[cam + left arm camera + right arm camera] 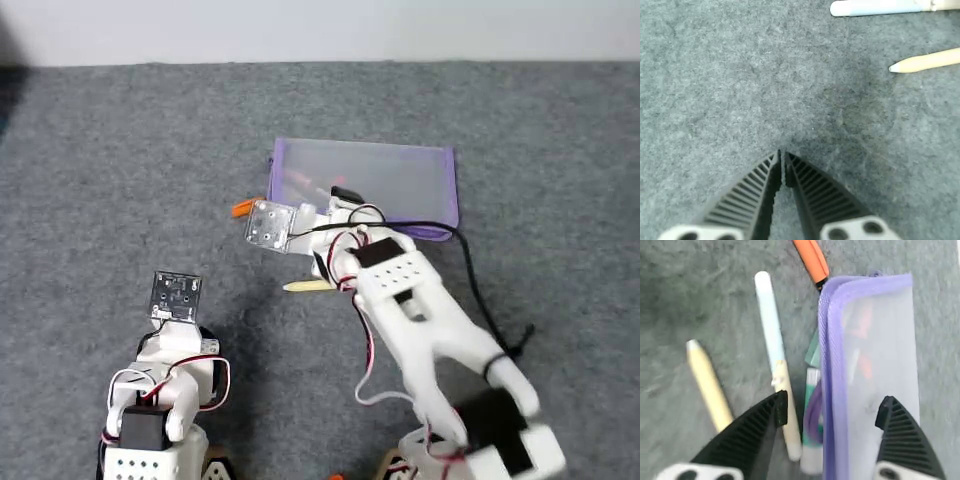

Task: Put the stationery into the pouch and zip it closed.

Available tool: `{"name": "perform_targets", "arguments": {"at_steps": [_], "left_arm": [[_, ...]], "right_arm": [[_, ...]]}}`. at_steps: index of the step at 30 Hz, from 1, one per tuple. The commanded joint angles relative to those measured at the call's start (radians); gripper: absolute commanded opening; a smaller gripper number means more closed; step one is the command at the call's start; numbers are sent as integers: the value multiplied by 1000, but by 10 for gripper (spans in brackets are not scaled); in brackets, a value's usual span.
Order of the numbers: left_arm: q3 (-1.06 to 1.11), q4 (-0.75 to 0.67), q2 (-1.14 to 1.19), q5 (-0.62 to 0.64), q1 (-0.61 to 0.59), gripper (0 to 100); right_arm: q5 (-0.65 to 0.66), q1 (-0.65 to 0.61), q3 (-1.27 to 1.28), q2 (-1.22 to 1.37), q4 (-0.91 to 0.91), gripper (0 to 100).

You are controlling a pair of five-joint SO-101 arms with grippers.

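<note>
Right gripper (834, 400): spread wide, poised over the zipper edge of the pouch (875, 365). One finger above the mesh side, the other above the table (120, 150) just beside the loose items. Purple edge of the pouch between the two fingers. Contact with the pouch: cannot tell.

Pouch: purple-trimmed, translucent, flat on the table at the far middle in the high view, with the right arm stretched out to its near left corner. Orange and reddish shapes visible through the mesh.

Green-and-white stick (813, 370): along the pouch's purple edge, partly tucked under it, between the spread fingers.

Pale pen (772, 345): on the table just beside that stick, outside the pouch, near end close to one finger of the right gripper.

Cream pencil (707, 385): on the table, next over from the pen, apart from the pouch.

Orange marker (811, 257): on the table at the pouch's corner, tip touching or nearly touching the purple trim.

Left gripper (782, 156): pressed together, tips meeting, pointed down at bare table. Well apart from the pouch, with pencil and pen off ahead of it and to one side.
</note>
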Motion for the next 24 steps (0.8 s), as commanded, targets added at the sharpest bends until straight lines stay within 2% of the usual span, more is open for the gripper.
{"name": "perform_targets", "arguments": {"at_steps": [1,7,9,13,15,17,24], "left_arm": [[-10,-2,-14,9,-6,14],[-10,-2,-14,9,-6,14],[-10,-2,-14,9,-6,14],[-10,-2,-14,9,-6,14],[-10,-2,-14,9,-6,14],[-10,-2,-14,9,-6,14],[-10,-2,-14,9,-6,14]], "right_arm": [[25,1,-60,94,-183,294],[25,13,-60,274,-464,281],[25,22,-60,305,-553,212],[25,53,-54,285,-624,0],[20,74,-46,248,-622,32],[20,96,-28,203,-625,5],[18,147,63,-44,-622,9]]}}
